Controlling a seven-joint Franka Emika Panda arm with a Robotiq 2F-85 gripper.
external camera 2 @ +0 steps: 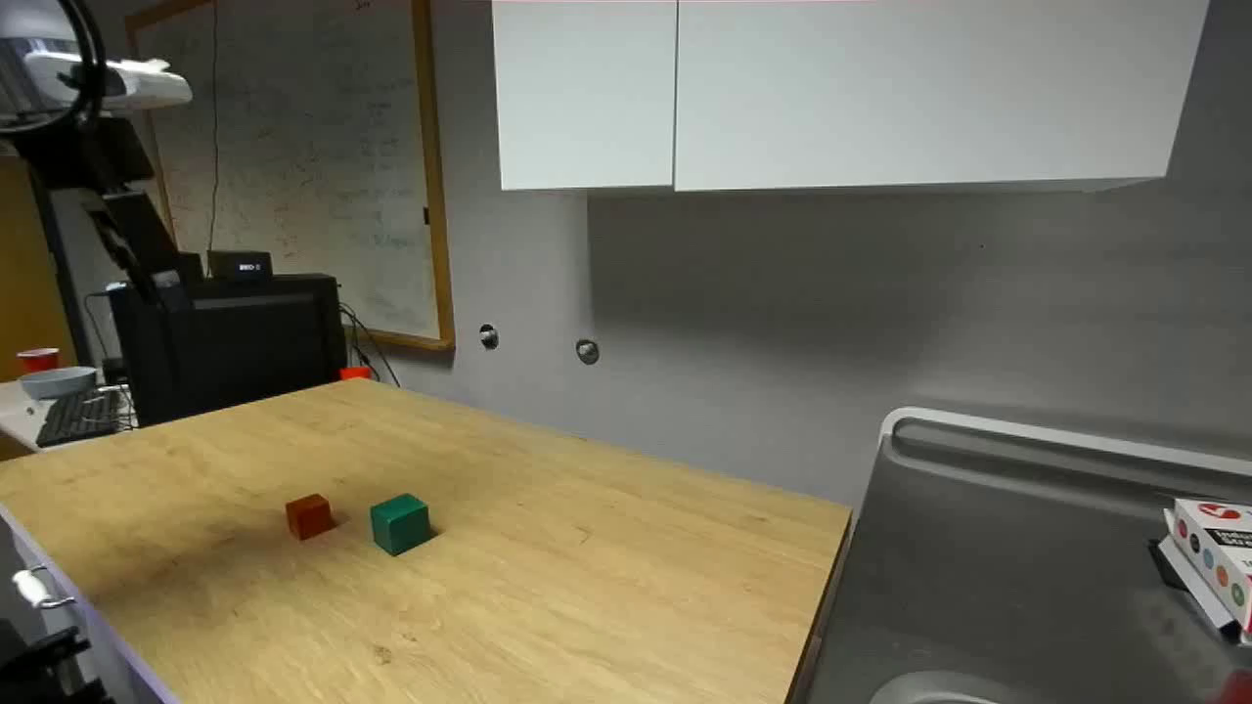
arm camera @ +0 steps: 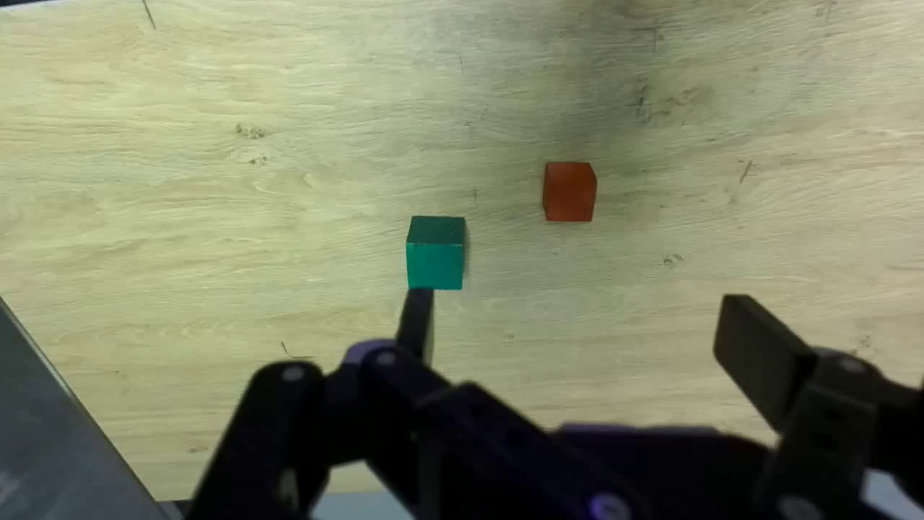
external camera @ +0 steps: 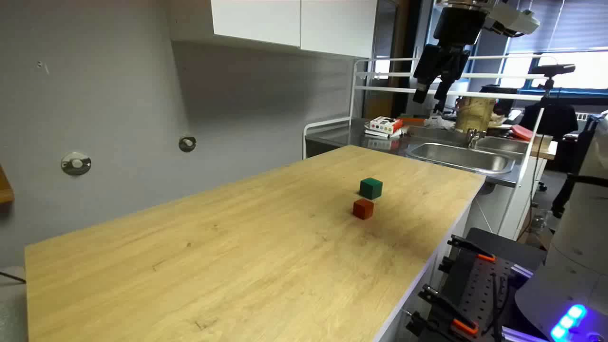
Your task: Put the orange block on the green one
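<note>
Lying outside sink [external camera: 457, 156]: orange block [external camera: 363, 209]

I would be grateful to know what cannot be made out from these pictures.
Orange block and green block, in all views: undersides, hidden by their own bodies.
Gripper, in the wrist view: its base, cut off by the bottom edge.
Box, in an exterior view: its right end, cut off by the picture's edge.
Whiteboard, in an exterior view: its marks, too faint to read.

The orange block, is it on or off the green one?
Off: in the wrist view, the orange block and the green one sit apart, tabletop showing between them.
</note>
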